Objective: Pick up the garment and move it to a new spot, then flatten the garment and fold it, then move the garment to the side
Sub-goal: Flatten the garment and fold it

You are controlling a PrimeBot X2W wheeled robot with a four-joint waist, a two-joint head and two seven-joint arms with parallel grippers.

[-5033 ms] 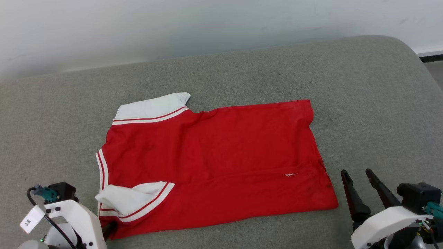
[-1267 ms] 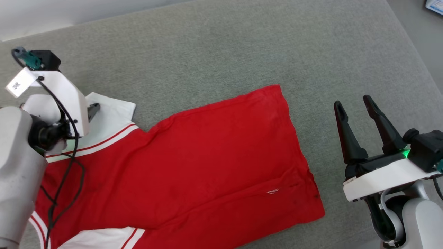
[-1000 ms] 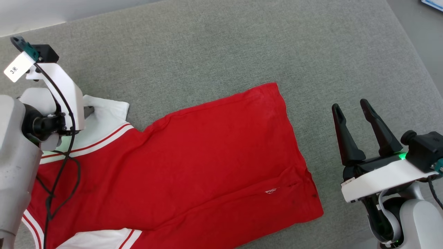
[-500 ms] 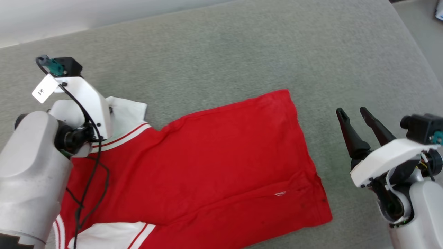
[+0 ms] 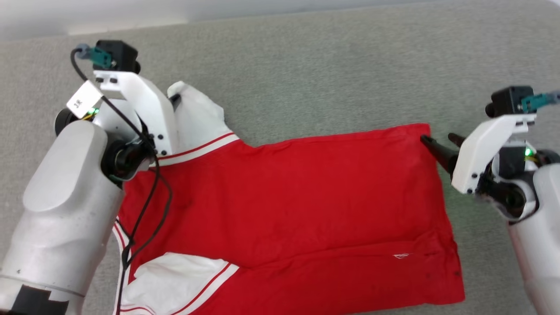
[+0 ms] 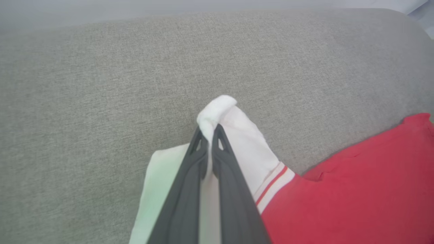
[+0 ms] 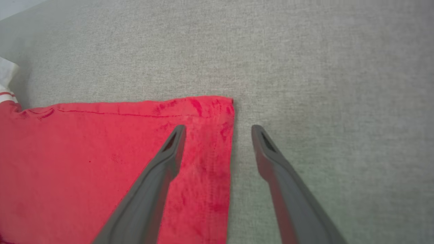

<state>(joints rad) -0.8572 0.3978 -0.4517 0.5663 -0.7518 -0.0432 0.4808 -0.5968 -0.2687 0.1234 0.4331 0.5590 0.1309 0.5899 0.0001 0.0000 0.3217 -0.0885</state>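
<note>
So at this point my left pincer (image 6: 210,135) was clenched tight on the garment (image 5: 297,197), pinching a fold of its white sleeve (image 5: 197,118). In the left wrist view the white cloth bunched up over the two dark tips and stuck out a bit past them. In the head view that sleeve stood up in a peak at the upper left of the frame, right beside my white wrist housing, with the red-and-white striped trim (image 5: 197,148) running just below it. The rest of the garment lay spread out, plain red side up, on the grey cushion (image 5: 306,65), filling the middle and bottom of the head view. The other sleeve (image 5: 175,280) was folded onto the red at the lower left, and a tiny white tag (image 5: 401,256) sat near the lower right edge. My right pincer (image 7: 218,130) was wide open at the upper right corner of the red cloth. In the right wrist view one finger sat over the red fabric and the other over the bare cushion, with the side edge running between them. Couldn't tell if either finger was actually touching anything. It wasn't holding anything.
</note>
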